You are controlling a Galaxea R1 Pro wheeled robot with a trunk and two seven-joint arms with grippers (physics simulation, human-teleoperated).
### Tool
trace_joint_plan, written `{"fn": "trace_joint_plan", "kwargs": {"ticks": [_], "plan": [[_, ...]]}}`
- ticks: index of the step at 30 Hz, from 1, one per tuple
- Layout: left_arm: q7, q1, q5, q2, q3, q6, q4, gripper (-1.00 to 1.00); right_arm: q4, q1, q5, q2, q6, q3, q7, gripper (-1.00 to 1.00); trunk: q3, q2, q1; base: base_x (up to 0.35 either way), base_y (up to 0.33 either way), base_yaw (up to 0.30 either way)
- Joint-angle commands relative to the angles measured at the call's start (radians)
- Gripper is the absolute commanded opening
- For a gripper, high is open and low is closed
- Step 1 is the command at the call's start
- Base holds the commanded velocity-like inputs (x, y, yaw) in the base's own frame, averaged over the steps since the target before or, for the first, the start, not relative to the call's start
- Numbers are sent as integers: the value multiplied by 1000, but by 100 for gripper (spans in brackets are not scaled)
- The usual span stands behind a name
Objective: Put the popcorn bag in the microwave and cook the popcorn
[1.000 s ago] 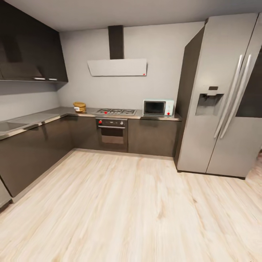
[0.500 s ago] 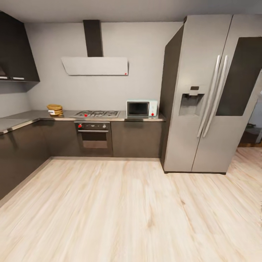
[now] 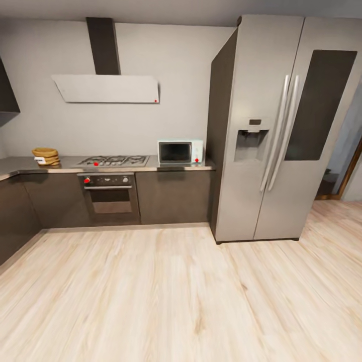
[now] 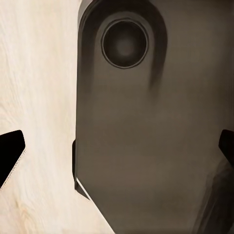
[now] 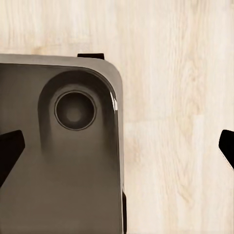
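Note:
Far across the kitchen, the tan popcorn bag [image 3: 45,156] stands on the grey countertop [image 3: 151,167] at its left end, beside the gas hob. The mint-blue microwave [image 3: 180,152] sits on the same countertop by the fridge, its dark door closed. No popcorn bits can be made out at this distance. In the left wrist view my left gripper [image 4: 119,146] hangs open over the robot's dark base [image 4: 146,146] and the floor. My right gripper [image 5: 119,146] is open too, with nothing between its fingertips.
A tall steel fridge [image 3: 271,130] stands right of the microwave. A black oven [image 3: 108,196] sits under the hob [image 3: 114,161], with the white hood [image 3: 105,89] above. Dark cabinets [image 3: 15,216] run along the left. Light wood floor [image 3: 176,291] stretches between me and the counter.
The whole picture has slid left and the fridge has come toward the middle, so the camera has turned right. The bag and the microwave stay in place on the countertop.

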Motion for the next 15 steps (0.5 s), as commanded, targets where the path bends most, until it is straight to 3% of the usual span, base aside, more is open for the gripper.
{"fn": "trace_joint_plan", "kwargs": {"ticks": [1,15], "plan": [[0,0,0,0,8,2,-2,100,0,0,0,0,-4,0,-2,100,-1,0,1,332,0,-5],[0,0,0,0,8,2,-2,100,0,0,-1,0,-4,-2,-3,100,-1,0,1,332,0,15]]}}
